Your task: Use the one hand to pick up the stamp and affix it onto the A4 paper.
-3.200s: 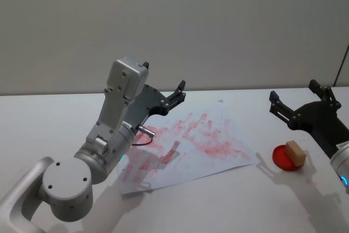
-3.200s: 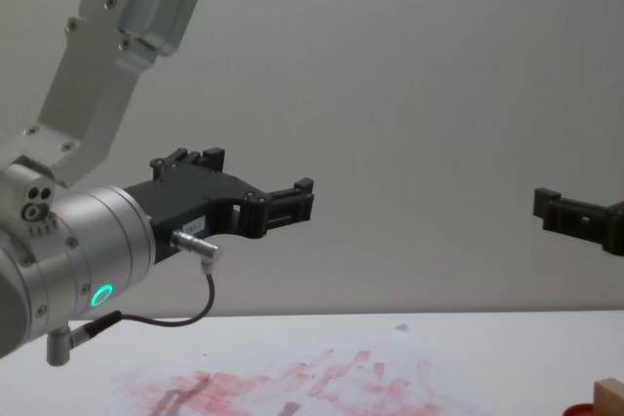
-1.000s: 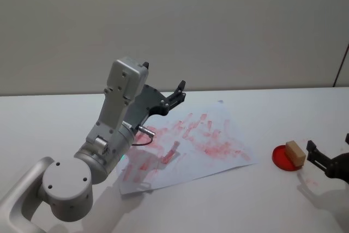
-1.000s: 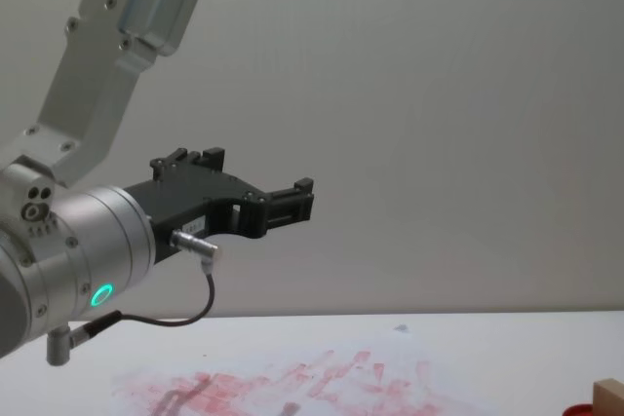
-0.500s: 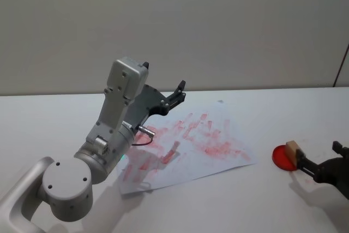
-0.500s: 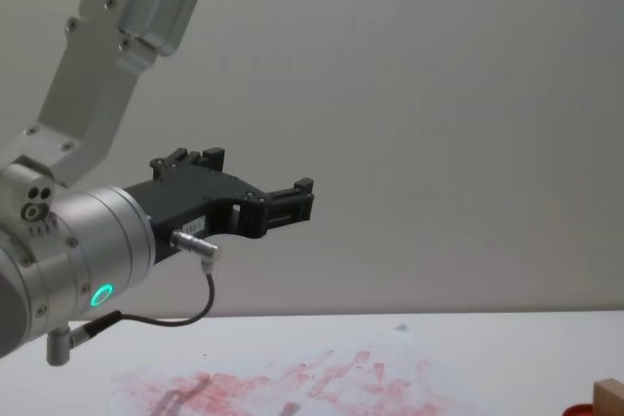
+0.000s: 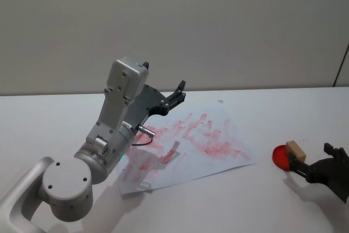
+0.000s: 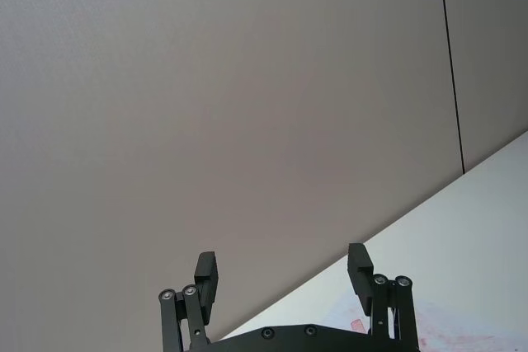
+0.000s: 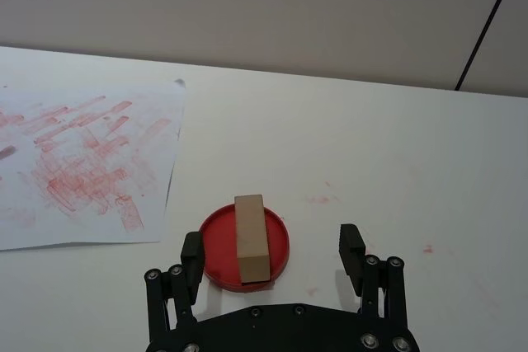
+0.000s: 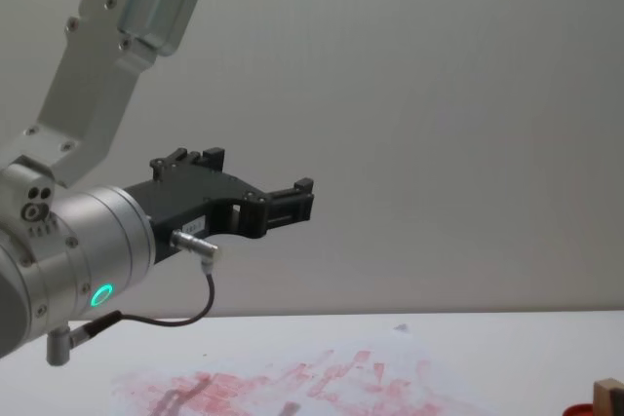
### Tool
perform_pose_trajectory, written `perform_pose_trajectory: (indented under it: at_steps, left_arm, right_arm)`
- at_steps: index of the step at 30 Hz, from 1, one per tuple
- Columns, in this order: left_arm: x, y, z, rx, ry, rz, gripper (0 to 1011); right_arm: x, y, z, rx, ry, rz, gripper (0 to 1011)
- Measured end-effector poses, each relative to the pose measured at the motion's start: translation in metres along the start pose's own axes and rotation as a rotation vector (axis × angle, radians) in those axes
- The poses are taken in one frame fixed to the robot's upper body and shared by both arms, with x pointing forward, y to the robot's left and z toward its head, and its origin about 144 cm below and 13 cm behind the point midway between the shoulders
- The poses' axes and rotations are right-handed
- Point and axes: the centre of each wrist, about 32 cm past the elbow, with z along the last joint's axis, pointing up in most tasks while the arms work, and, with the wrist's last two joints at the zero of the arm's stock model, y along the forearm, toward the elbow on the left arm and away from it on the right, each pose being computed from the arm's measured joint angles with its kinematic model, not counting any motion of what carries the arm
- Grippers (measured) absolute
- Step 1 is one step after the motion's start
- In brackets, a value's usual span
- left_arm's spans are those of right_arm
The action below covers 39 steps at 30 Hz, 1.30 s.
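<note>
Centring comes first: the right gripper (image 9: 271, 246), fingers spread wide, hovers just short of the small light-tan wooden stamp block (image 9: 250, 237). The stamp stands on a low round red ink pad (image 9: 216, 245), to the right of the red-smeared white A4 paper (image 9: 82, 162). The block sits nearer one finger, so shift sideways before closing. The left gripper (image 8: 282, 263), fingers also spread, is parked, raised by the paper.

A low red round dish (image 9: 216, 246) sits on the white table (image 7: 234, 200), toward its right side. Faint red specks (image 9: 318, 199) mark the tabletop near the dish. Behind the table stands a plain grey wall (image 7: 229, 25), crossed by a thin dark line (image 9: 487, 26)
</note>
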Motion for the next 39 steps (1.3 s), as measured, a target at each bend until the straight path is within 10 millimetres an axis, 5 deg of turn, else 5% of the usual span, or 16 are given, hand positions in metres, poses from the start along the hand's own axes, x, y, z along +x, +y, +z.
perform_pose_trajectory:
  at_steps: [24,39]
  left_arm:
    - [0.000,0.000,0.000,0.000,0.000,0.000,1001]
    - [0.000,0.000,0.000,0.000,0.000,0.000,1001]
  right_arm:
    - [-0.004,0.027,0.000,-0.033,-0.010,0.055,994]
    - [-0.005,0.033,0.000,-0.041,-0.010,0.066,566]
